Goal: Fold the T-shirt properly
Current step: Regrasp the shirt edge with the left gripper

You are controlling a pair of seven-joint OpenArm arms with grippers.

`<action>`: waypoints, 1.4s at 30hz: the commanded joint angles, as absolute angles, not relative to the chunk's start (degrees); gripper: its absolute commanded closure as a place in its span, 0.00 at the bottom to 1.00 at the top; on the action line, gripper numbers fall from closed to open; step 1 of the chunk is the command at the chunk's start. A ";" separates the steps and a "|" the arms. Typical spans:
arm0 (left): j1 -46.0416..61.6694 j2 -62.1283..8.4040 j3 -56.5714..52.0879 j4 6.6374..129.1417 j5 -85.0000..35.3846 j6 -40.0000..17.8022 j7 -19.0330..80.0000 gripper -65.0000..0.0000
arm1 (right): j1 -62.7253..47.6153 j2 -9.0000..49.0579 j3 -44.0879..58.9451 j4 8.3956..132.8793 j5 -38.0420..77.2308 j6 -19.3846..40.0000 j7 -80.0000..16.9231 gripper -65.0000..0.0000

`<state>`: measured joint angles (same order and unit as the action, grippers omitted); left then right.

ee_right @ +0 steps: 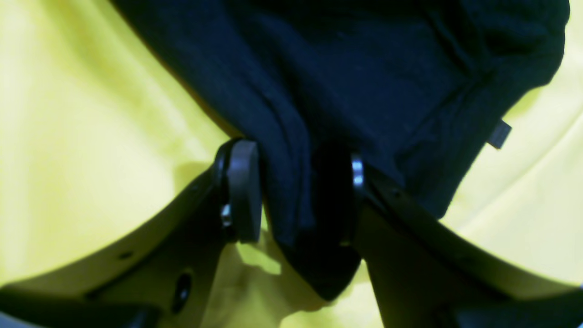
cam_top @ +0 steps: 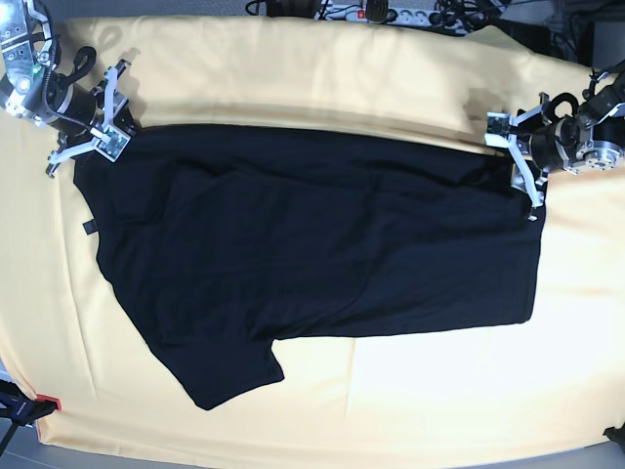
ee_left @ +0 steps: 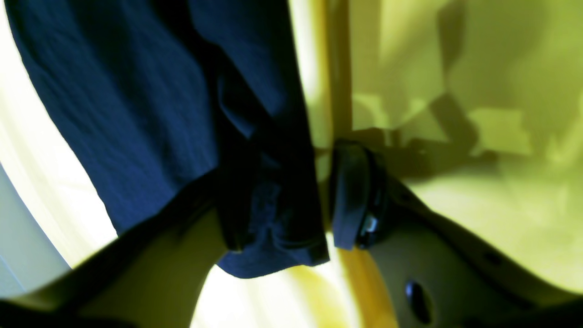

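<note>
The black T-shirt (cam_top: 312,234) lies spread flat, plain side up, one sleeve pointing to the near left. My right gripper (cam_top: 98,145) is at its far-left corner. In the right wrist view the gripper (ee_right: 296,196) is open, a loose fold of the T-shirt (ee_right: 364,68) hanging between the jaws and resting against one finger. My left gripper (cam_top: 522,161) is at the shirt's far-right corner. In the left wrist view it (ee_left: 282,196) is open too. The T-shirt edge (ee_left: 136,114) sits between the jaws, with a gap to the right pad (ee_left: 350,196).
A pale yellow cloth (cam_top: 293,68) covers the table under the shirt. A power strip and cables (cam_top: 391,12) lie beyond the far edge. A small red object (cam_top: 44,403) sits off the near-left corner. A grey label (ee_right: 499,134) sticks out of the shirt's seam.
</note>
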<state>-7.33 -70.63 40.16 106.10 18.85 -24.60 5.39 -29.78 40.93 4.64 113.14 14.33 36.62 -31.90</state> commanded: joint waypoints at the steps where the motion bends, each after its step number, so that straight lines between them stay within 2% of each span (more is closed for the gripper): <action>1: -8.45 -71.90 39.31 106.91 18.63 -22.33 4.78 0.56 | -29.52 41.93 5.26 114.02 14.72 35.94 -31.03 0.60; 4: -8.45 -71.88 39.31 106.91 18.61 -19.77 5.08 0.56 | -29.50 41.93 5.26 114.02 14.72 35.20 -31.00 0.62; 5: -8.45 -71.90 39.31 106.91 18.59 -18.46 5.10 0.58 | -29.52 41.93 5.26 114.02 14.72 34.83 -31.00 0.65; 7: -8.45 -71.90 39.31 106.91 18.50 -16.36 5.78 0.73 | -29.52 41.93 5.26 114.02 14.72 34.89 -31.03 0.82; 9: -8.45 -71.90 39.31 106.91 17.47 -14.50 6.83 0.95 | -29.52 41.93 5.26 114.02 14.72 34.89 -31.03 1.00; 10: -8.45 -71.90 39.31 106.91 16.69 -13.72 7.51 1.00 | -29.52 41.93 5.26 114.02 14.72 34.89 -31.03 1.00; 18: -8.45 -71.92 39.31 106.91 16.03 -13.26 8.01 1.00 | -29.52 41.93 5.26 114.02 14.74 36.93 -31.07 1.00; 19: -8.45 -71.92 39.31 106.91 16.03 -13.26 8.01 1.00 | -29.52 41.93 5.26 114.02 14.74 36.88 -31.07 0.96; 23: -8.45 -71.92 39.31 106.91 16.03 -13.26 8.03 0.73 | -29.52 41.93 5.26 114.02 14.74 36.86 -31.07 0.70; 25: -8.47 -71.92 39.31 106.91 16.08 -13.21 8.14 0.62 | -29.52 41.93 5.26 114.02 14.74 36.86 -31.07 0.65; 27: -8.45 -71.90 39.31 106.91 16.08 -12.14 9.17 0.57 | -29.52 41.93 5.26 114.02 14.74 36.86 -31.07 0.65; 33: -8.47 -71.92 39.31 106.91 18.17 -2.87 12.43 0.56 | -29.50 41.93 5.26 114.02 14.76 36.86 -31.05 0.65; 36: -8.47 -71.92 39.31 106.91 18.20 -0.47 12.53 0.56 | -29.52 41.93 5.26 114.02 14.76 36.86 -31.05 0.65; 42: -8.45 -71.90 39.31 106.91 16.40 -1.61 12.51 0.56 | -29.52 41.93 5.26 114.02 14.76 36.86 -31.05 0.65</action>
